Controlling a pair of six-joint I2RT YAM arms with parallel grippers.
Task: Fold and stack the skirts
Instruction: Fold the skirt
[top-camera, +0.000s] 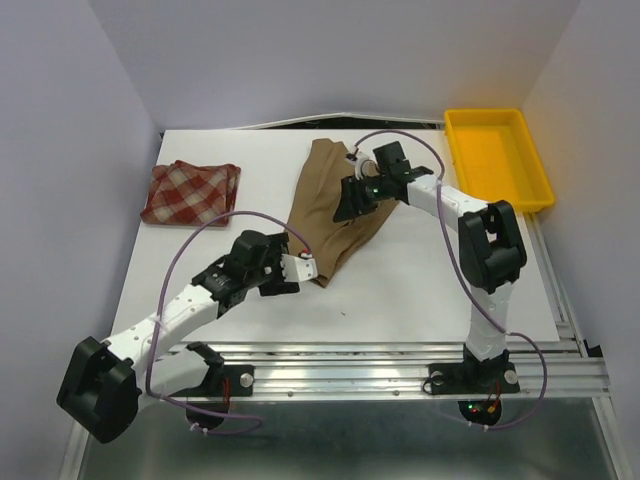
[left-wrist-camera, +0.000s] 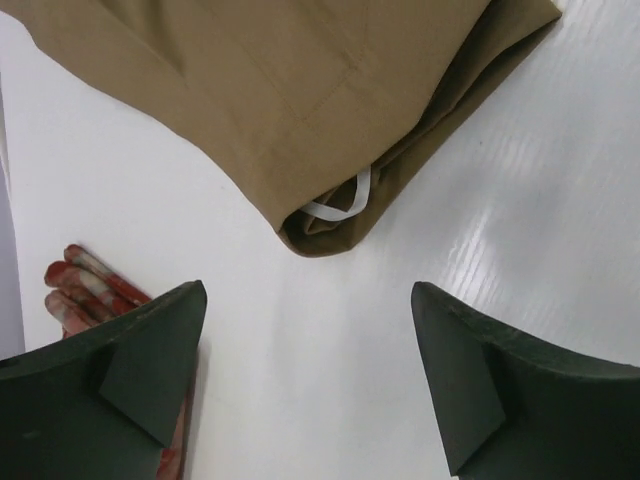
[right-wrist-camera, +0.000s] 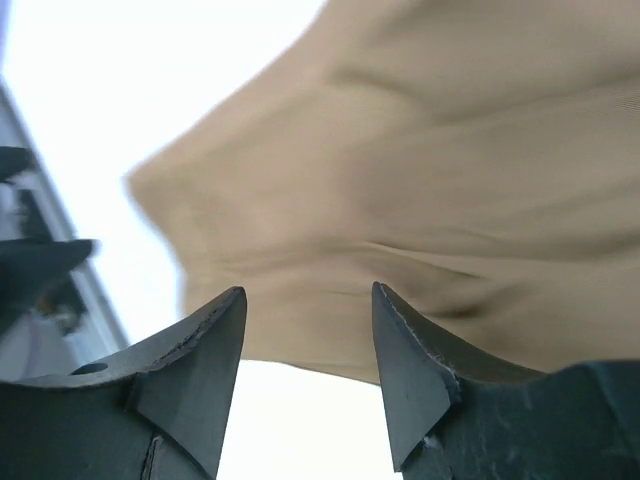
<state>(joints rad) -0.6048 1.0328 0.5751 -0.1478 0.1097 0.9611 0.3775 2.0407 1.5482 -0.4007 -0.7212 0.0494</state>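
The tan skirt lies folded lengthwise in the middle of the table, the plaid skirt folded at far left (well apart). The left gripper gapes empty near the tan skirt's near corner; the right gripper, jaws parted, hovers over its far half

Walls: I see plain pale panels enclosing three sides.
Table: white top, glossy, evenly lit.
Near edge: aluminium rails.
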